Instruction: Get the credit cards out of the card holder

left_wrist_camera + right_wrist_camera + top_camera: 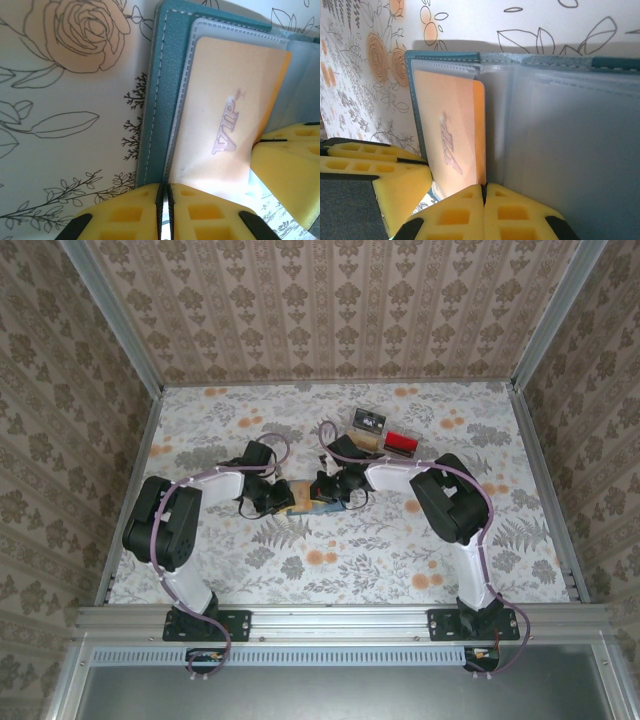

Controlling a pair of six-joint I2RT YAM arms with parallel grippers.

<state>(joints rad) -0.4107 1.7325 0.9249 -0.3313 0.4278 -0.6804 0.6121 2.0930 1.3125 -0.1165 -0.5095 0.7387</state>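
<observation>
Both arms were bent inward at the elbow, so that the left gripper (268,498) and the right gripper (330,490) met nose to nose over the middle of the floral desk (400,550). Between them lay the teal card holder (303,506), open, mostly covered from above by the two grippers.

In the left wrist view we saw the left gripper's yellow fingers (125,215) slightly apart on the card holder's near edge. An orange credit card (225,115) stamped VIP sat in a clear pocket, its lower edge hidden behind them.

The right gripper was closed at the foot of the pockets. We could not tell whether it pinched a pocket leaf or the card. The other panel's pockets looked milky, their contents unreadable.
</observation>
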